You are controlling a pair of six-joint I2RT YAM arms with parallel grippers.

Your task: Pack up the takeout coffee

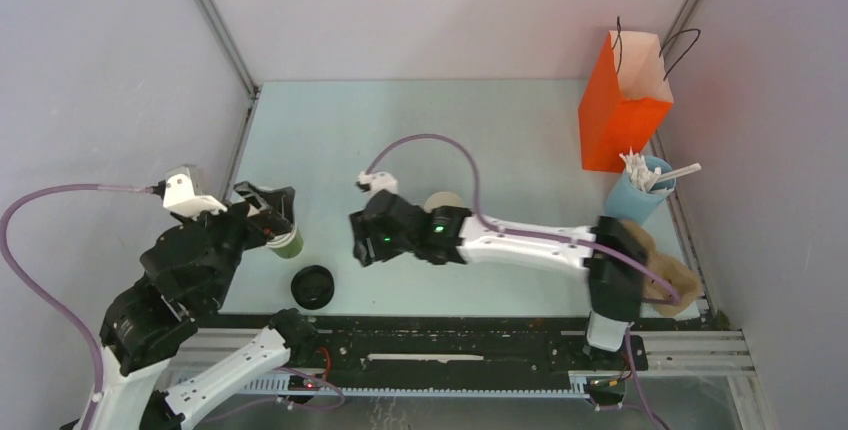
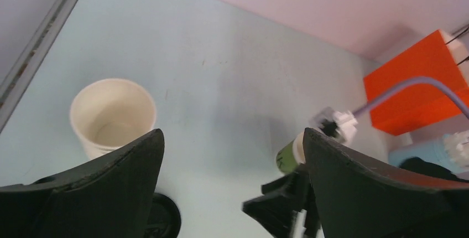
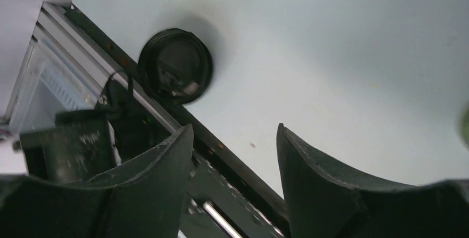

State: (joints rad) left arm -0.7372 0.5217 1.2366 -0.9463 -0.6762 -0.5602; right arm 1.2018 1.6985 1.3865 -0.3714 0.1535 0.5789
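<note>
Left end effector (image 2: 232, 135): jaws spread wide, holding nothing.
Right end effector (image 3: 233, 129): jaws partly apart, empty, over the counter (image 1: 400, 120) near its front edge.
Green cup (image 2: 113, 115): upright, uncapped, just beyond the left fingertip.
Black lid (image 3: 176, 65): loose on the counter, near that cup.
Second green cup (image 1: 443, 200): behind the right wrist.
Likely step: capping. Centre your right jaws over the lid, grip its rim level, and steady the cup before pressing down.
Orange bag (image 1: 622, 100): far right, well apart.

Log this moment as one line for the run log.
left gripper open | right gripper open, empty | green cup uncapped | black lid loose beside it
</note>
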